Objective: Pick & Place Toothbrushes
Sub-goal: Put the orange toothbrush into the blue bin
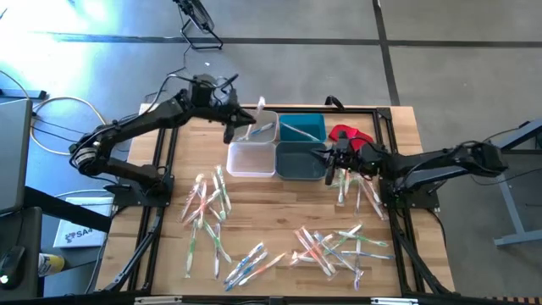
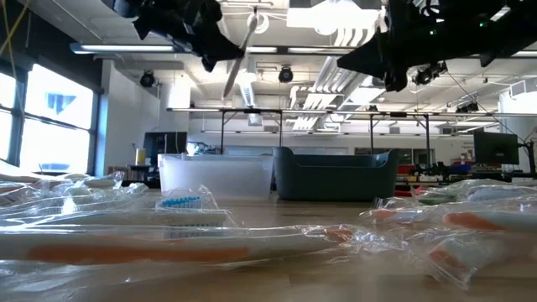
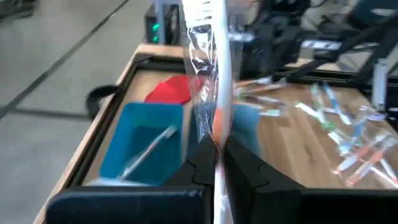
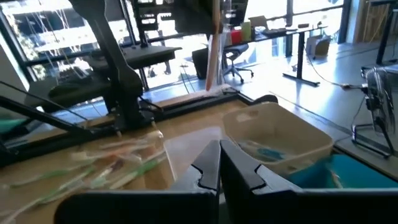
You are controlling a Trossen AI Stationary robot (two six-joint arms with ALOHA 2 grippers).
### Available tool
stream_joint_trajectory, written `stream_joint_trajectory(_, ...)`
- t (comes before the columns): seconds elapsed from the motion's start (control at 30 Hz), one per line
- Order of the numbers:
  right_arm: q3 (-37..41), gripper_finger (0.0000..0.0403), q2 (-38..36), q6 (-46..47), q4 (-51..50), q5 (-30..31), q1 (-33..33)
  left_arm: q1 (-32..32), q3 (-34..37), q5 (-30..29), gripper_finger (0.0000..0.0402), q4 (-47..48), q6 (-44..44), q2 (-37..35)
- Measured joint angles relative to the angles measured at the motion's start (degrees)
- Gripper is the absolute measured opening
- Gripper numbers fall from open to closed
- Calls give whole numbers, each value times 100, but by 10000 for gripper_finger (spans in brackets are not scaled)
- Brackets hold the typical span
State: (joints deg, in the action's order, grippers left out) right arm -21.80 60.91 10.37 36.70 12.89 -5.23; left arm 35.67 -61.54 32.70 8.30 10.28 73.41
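You have four bins (image 1: 277, 144) clustered at the table's (image 1: 279, 216) back edge; toothbrushes (image 1: 254, 241) lie scattered before them.

The bench (image 1: 279, 203) is pale, matt wood planking. Toothbrushes (image 1: 326, 246) lie in glossy, crinkled clear plastic wrap. The bins (image 1: 301, 129) are smooth plastic.
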Motion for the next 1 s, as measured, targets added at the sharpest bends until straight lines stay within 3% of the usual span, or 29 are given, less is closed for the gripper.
stream_joint_trajectory(0.57,0,7,1726,-632,2782,2,0,-1035,0,-224,10,-623,72,152)
stream_joint_trajectory(0.83,-280,103,2147,-765,2974,-154,0,-1317,0,-348,10,-781,105,152)
stream_joint_trajectory(1.0,-683,150,2499,-974,2980,-552,0,-1512,0,-556,10,-781,103,150)
